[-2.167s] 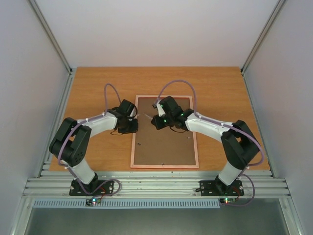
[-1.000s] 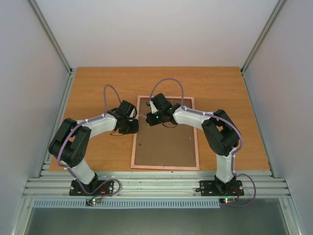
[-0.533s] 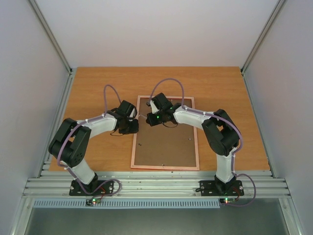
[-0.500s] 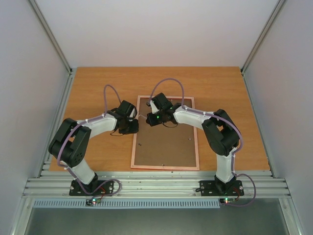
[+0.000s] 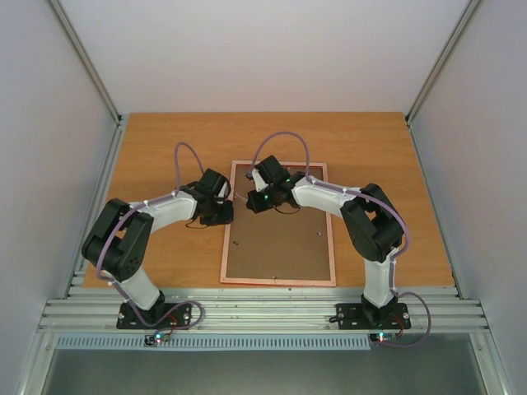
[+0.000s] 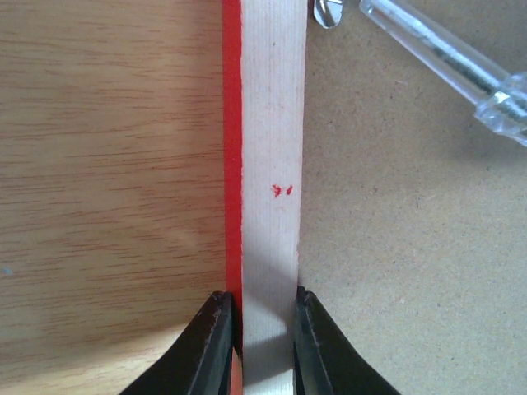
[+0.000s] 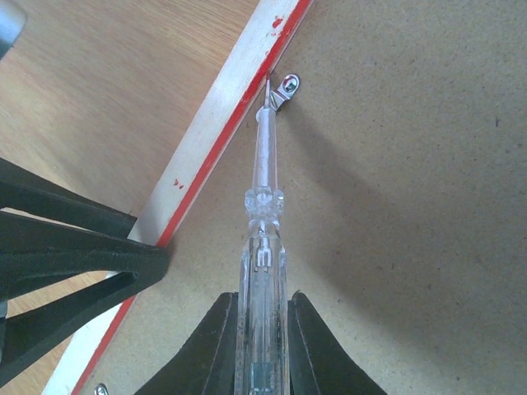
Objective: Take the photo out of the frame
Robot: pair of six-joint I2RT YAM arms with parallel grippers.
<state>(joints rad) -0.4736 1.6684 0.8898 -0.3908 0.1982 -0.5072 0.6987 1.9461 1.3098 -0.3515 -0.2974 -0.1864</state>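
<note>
Table (image 5: 165, 140): a flat, matte, warm wood-grain surface is being viewed from above.
Frame (image 5: 331, 247): it is being shown lying face down at the table's centre, with its long axis running away from the arms. The rail is pale ribbed wood with a bright red outer edge.
Backing board (image 5: 276, 251): the frame is being filled by dull brown fibreboard.
Photo: it is not being shown, and it is being judged to lie under the board.
Left gripper (image 6: 258, 306): the frame's left rail is being pinched between black fingers that are nearly closed.
Right gripper (image 7: 262, 313): the jaws are being kept narrow, clamped on the handle of a screwdriver.
Screwdriver (image 7: 263, 206): a clear plastic handle narrows to a thin shaft, and its long axis is being aimed toward the clip by the frame's left rail.
Clip (image 7: 286, 88): a small shiny metal tab lies just inside the left rail, straight ahead of the tool. It appears to be being touched by the tip, and the right arm is nearer to it.
</note>
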